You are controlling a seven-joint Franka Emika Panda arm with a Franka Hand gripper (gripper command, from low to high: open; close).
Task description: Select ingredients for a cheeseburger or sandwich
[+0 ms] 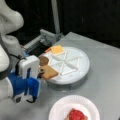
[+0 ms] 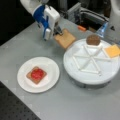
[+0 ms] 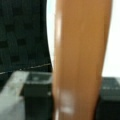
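My gripper [image 2: 58,31] was clamped on a toast square [image 2: 65,38] at the edge of the white divided tray [image 2: 91,62].
On the paper plate [image 2: 38,74] sat the sandwich [image 2: 36,74], red disc on toast; the yellow square [image 2: 112,50] and brown disc [image 2: 93,39] lay in the tray.

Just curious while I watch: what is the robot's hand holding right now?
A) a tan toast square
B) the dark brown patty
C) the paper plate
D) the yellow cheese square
A: the hand grips a toast square at the edge of the white divided tray, while cheese and patty lie on the tray.
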